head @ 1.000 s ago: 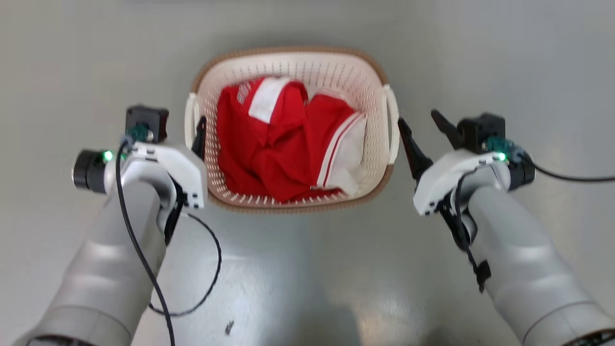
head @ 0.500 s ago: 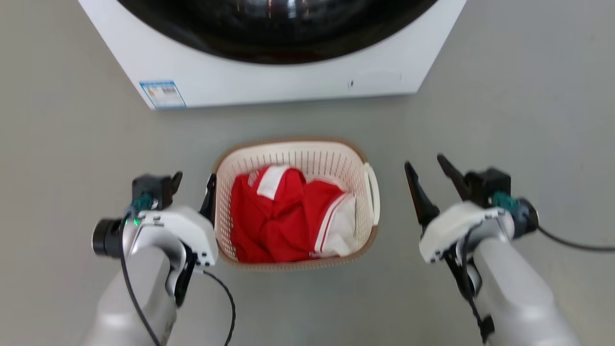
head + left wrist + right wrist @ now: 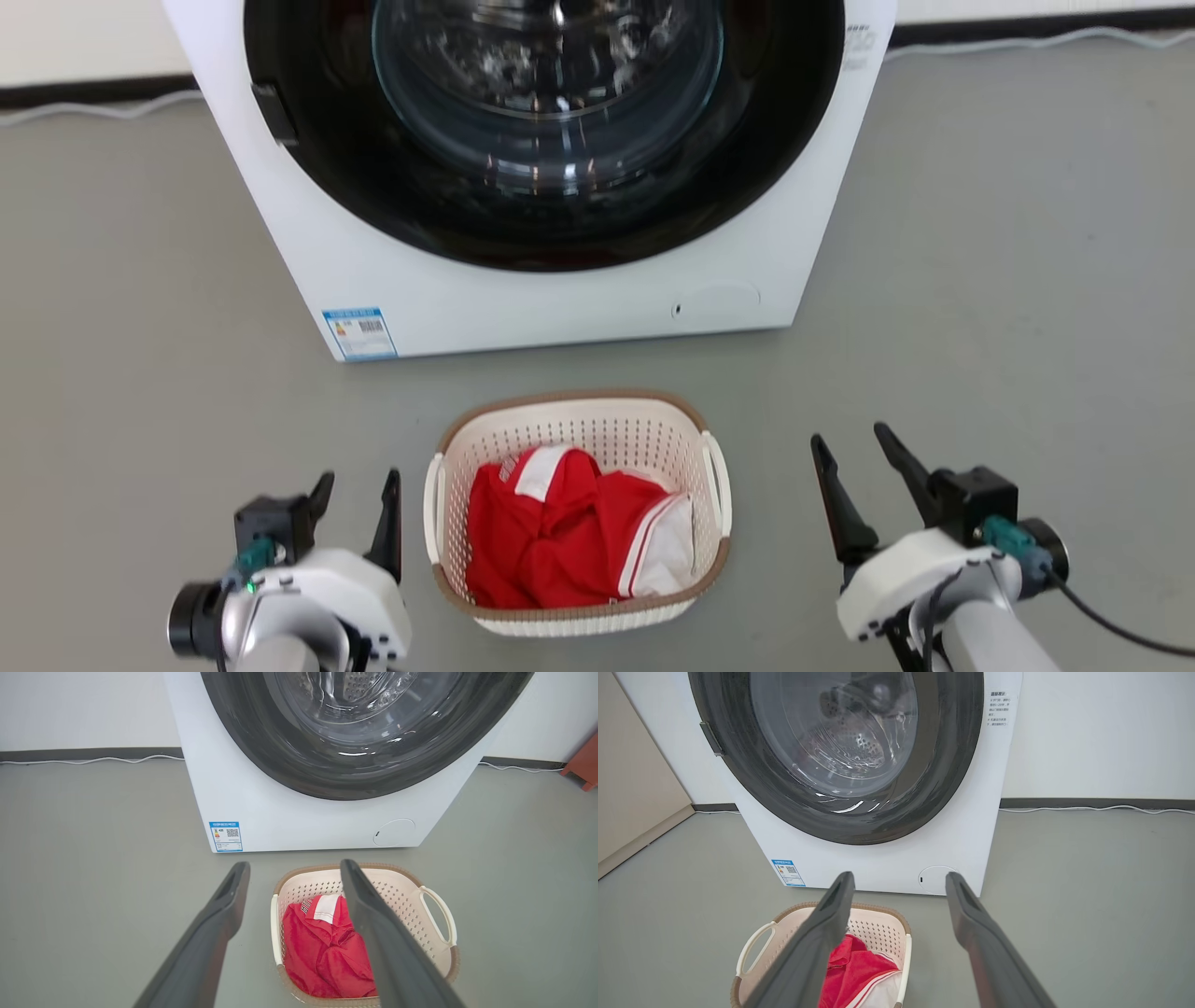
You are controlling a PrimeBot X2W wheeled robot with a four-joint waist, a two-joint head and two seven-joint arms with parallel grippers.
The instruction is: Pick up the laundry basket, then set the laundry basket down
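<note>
The laundry basket (image 3: 569,399) is seen set on the grey floor (image 3: 980,280) before the washing machine (image 3: 560,308), flanked by the left hand (image 3: 359,481) and right hand (image 3: 848,435), both spread, clear of it

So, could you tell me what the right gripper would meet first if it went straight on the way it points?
Most likely the washing machine: the right gripper aims at its lower front panel, near the round cover. The laundry basket sits lower and left of that line, though depth is unclear.
</note>
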